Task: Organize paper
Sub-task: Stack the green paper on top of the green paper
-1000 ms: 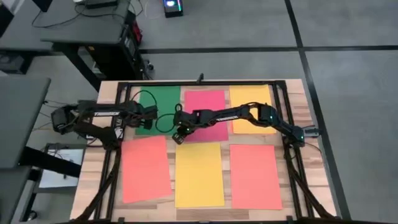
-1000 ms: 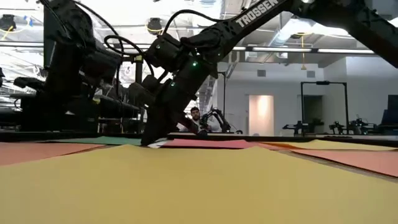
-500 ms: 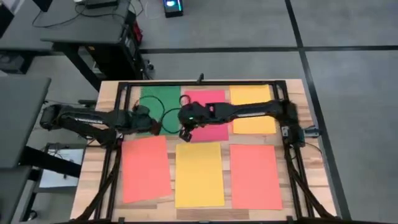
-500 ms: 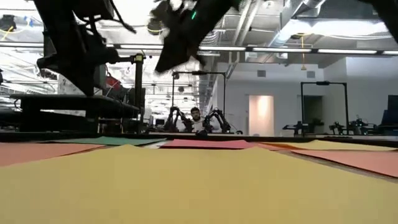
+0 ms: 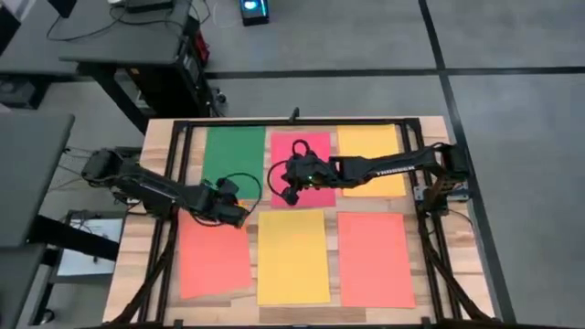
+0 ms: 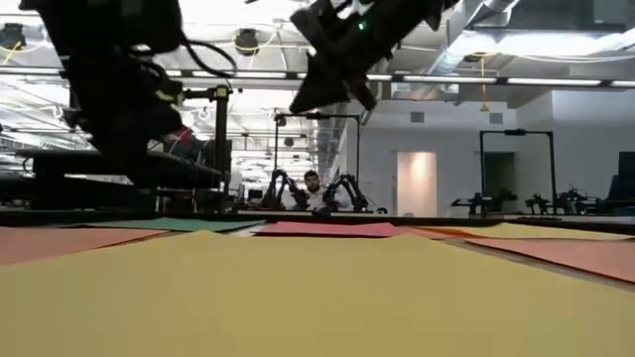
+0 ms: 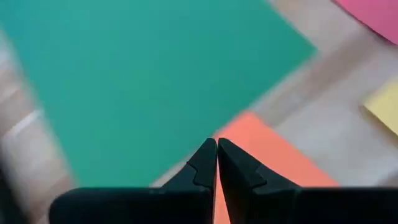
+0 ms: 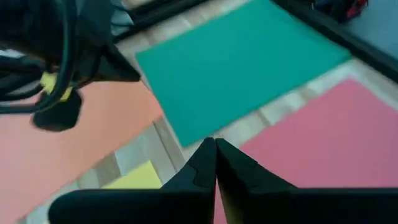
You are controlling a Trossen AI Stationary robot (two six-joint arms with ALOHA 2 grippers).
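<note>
From above we see six sheets in two rows on the table (image 5: 137,247), strips of bare wood between them. The left gripper (image 5: 239,216) hangs over the orange-red sheet (image 5: 215,247)'s far corner, the right gripper (image 5: 285,196) by the pink sheet (image 5: 315,146)'s near edge. Low down, both ride clear above the yellow sheet (image 6: 317,297). At the wrists, both grippers are closed tight, empty; the green sheet (image 7: 143,81) lies ahead.

No readable text, label, brand, number or sign anywhere. Faint pale lettering along the right arm (image 5: 388,168) in the high view, too small to make out. Plain, unmarked sheets of paper (image 5: 292,255).
</note>
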